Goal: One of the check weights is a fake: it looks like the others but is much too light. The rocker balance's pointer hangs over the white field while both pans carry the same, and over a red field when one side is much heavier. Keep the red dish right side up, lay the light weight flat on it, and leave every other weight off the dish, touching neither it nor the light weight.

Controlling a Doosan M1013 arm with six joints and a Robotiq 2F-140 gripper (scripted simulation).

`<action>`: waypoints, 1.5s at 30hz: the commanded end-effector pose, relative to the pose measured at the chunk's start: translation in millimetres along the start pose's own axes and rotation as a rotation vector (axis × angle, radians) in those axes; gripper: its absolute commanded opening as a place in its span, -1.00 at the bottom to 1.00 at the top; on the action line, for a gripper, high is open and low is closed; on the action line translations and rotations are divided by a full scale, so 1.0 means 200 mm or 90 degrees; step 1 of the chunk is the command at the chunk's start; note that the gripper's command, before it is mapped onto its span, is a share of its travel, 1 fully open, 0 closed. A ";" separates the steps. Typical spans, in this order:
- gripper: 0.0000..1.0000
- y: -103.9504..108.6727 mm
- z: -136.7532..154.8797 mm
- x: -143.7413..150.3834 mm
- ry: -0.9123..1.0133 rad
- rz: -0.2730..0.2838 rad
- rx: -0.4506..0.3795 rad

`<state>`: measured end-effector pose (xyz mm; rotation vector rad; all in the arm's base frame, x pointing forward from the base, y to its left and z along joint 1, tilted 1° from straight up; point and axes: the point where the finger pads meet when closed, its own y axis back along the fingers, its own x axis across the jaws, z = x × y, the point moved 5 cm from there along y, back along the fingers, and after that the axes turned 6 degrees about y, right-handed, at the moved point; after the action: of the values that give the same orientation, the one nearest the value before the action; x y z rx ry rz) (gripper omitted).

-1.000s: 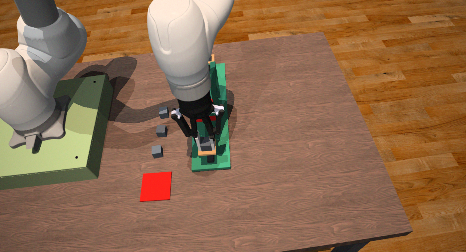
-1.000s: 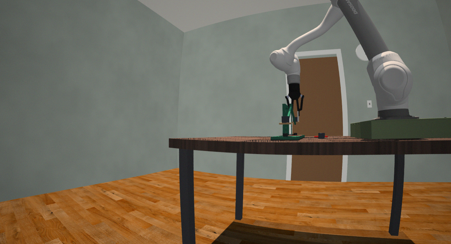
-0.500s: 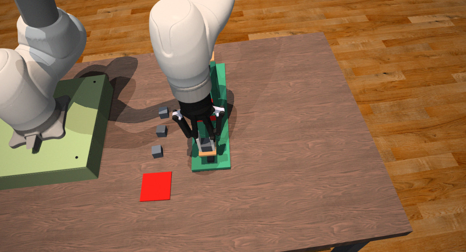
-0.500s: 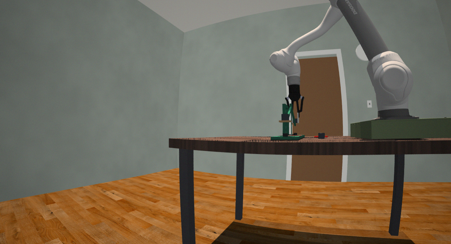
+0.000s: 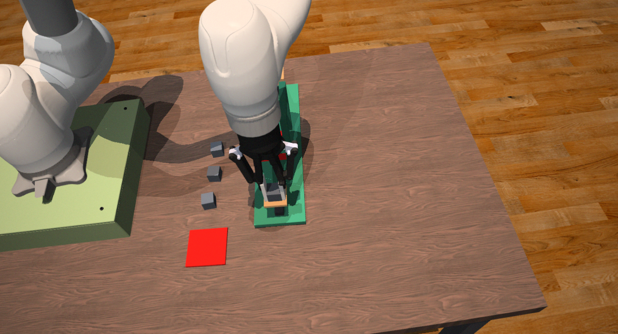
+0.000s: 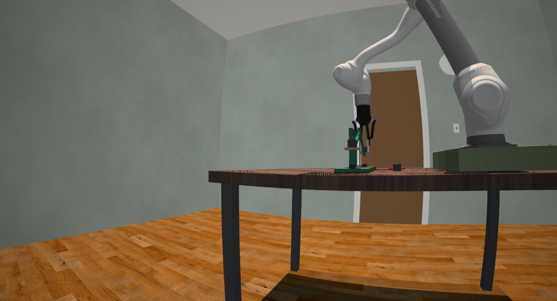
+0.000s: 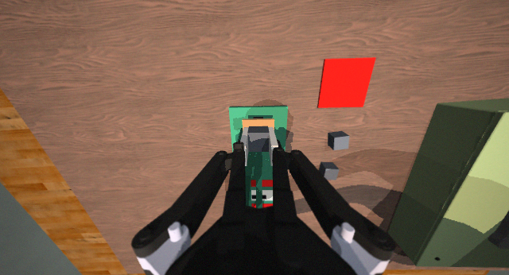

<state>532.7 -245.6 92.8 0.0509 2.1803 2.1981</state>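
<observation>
A: Where is the weight being handled?
B: One gray block (image 5: 274, 192) (image 7: 258, 141) is at the pan end of the balance (image 5: 299, 206) (image 6: 340, 170) (image 7: 281, 114) nearer the red dish. The gripper (image 5: 273, 191) (image 6: 366, 148) (image 7: 258, 134) points down there, its jaws pinching the block by two opposite sides.

A: Does the block touch the pan?
B: The wooden pan (image 5: 275, 203) (image 7: 258, 123) shows just beyond it; contact cannot be told.

A: And the other pan?
B: At the balance's opposite end, the second pan (image 6: 346, 148) carries a dark block (image 6: 351, 143). The pointer's field cannot be read.

A: Where is the red dish (image 5: 206, 247) (image 7: 346, 83)?
B: Flat on the table (image 5: 388, 245) (image 6: 389, 182) (image 7: 159, 68), off the balance's near corner toward the arm's base, with no weight on it.

A: What lies alongside the balance?
B: Three loose gray blocks, in a row on its arm-base side, apart from one another and from the dish. Which weight is light cannot be told by sight.

A: Farthest out?
B: The green platform (image 5: 97, 198) (image 6: 502, 159) (image 7: 417, 183), past that row, bears the arm.
</observation>
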 end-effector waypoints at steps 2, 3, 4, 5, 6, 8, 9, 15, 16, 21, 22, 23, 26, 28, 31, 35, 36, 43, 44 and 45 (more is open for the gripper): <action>-0.51 0.00 0.00 0.00 0.000 0.000 0.000; -0.51 0.00 0.00 0.00 0.000 0.000 0.000; -0.51 0.00 0.00 0.00 0.000 0.000 0.000; -0.51 0.00 0.00 0.00 0.000 0.000 0.000; -0.51 0.00 0.00 0.00 0.000 0.000 0.000; -0.51 0.00 0.00 0.00 0.000 0.000 0.000; -0.51 0.00 0.00 0.00 0.000 0.000 0.000; -0.51 0.00 0.00 0.00 0.000 0.000 0.000; -0.51 0.00 0.00 0.00 0.000 0.000 0.000; -0.51 0.00 0.00 0.00 0.000 0.000 0.000; -0.51 0.00 0.00 0.00 0.000 0.000 0.000; -0.51 0.00 0.00 0.00 0.000 0.000 0.000; -0.47 0.00 0.00 0.00 0.000 0.000 0.000; -0.43 0.00 0.00 0.00 0.000 0.000 0.000; -0.38 0.00 0.00 0.00 0.000 0.000 0.000; -0.34 0.00 0.00 0.00 0.000 0.000 0.000; -0.30 0.00 0.00 0.00 0.000 0.000 0.000; -0.30 0.00 0.00 0.00 0.000 0.000 0.000; -0.30 0.00 0.00 0.00 0.000 0.000 0.000; -0.30 0.00 0.00 0.00 0.000 0.000 0.000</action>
<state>532.7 -245.5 92.8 0.0510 2.1802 2.1982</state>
